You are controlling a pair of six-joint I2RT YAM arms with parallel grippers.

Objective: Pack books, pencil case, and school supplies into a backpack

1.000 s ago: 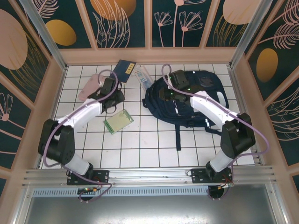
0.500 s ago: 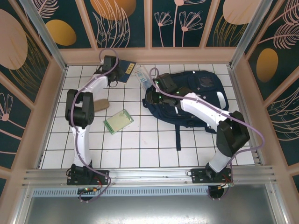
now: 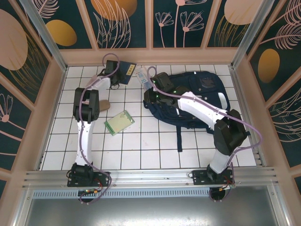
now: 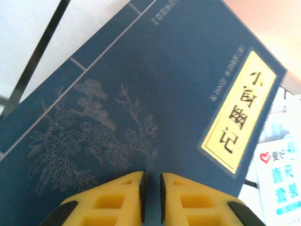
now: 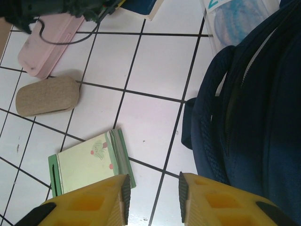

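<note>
Left arm now reaches the far edge, away from the pink pencil case point(image 5: 47, 44); my right gripper point(image 3: 149, 96) has slid left.

Top view: left gripper point(image 3: 116, 74) at navy booklet point(image 3: 128, 71), long axis far-to-near, near end leaning left. Backpack point(image 3: 202, 94) lies left-right, straps trailing near, right gripper at its left end. Contents: cannot tell.

Left wrist: fingers nearly pressed together, nothing between, over the booklet cover; yellow title label point(image 4: 237, 113) legible.

Right wrist: fingers spread above green notepad point(image 5: 89, 165); backpack zipper point(image 5: 244, 70), clear packet point(image 5: 235, 19), tan oval point(image 5: 47, 96).
</note>
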